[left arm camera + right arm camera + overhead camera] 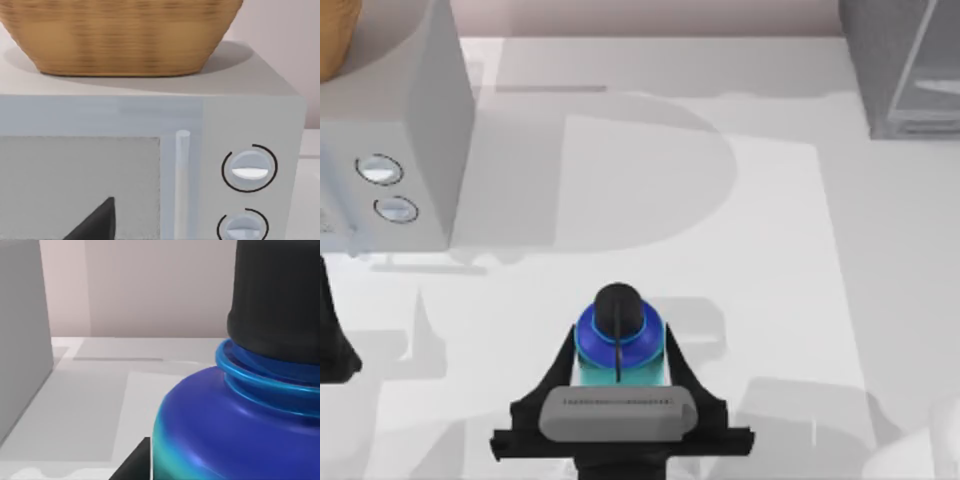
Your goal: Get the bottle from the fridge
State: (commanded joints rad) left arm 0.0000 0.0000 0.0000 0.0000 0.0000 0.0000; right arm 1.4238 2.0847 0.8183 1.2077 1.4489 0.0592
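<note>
The bottle (618, 335), bright blue with a black cap, is held upright above the front middle of the table. My right gripper (618, 350) is shut on it, one black finger on each side of its body. The right wrist view has the bottle (235, 430) very close, with one fingertip (136, 464) beside it. The fridge (905, 70), a grey cabinet with a pale glassy panel, stands at the back right corner, well away from the bottle. My left arm (335, 340) is parked at the table's left edge, and one of its fingers (95, 222) points toward the microwave.
A grey microwave (390, 130) with two round dials (248, 171) stands at the back left, carrying a woven basket (120, 35). A pale mat (770, 260) covers the table's middle.
</note>
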